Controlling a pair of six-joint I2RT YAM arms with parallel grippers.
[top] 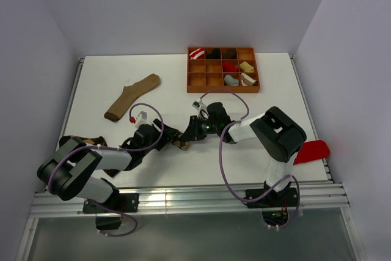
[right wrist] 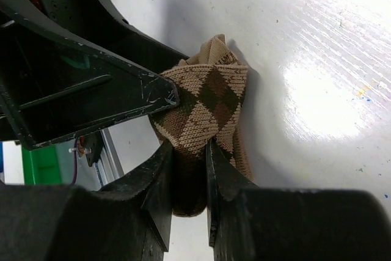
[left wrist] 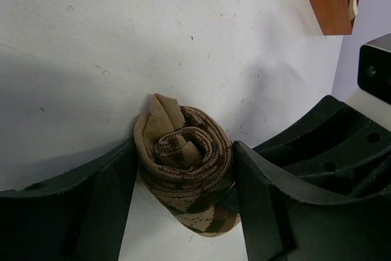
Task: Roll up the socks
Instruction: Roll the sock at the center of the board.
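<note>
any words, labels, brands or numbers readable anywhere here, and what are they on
None can be read in any view.
White tag near the left arm: too small to read.
White tag near the right arm: too small to read.
On the rolled argyle sock, wooden tray and tan sock: no lettering visible.

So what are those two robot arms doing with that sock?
They are rolling up a light brown diamond-patterned sock in the middle of the white table. It is already wound into a tight roll. The left hand hugs the roll from both sides, and the right hand pinches one end of it. A long plain tan sock lies flat farther back, and a wooden tray with little boxes sits at the far edge.
</note>
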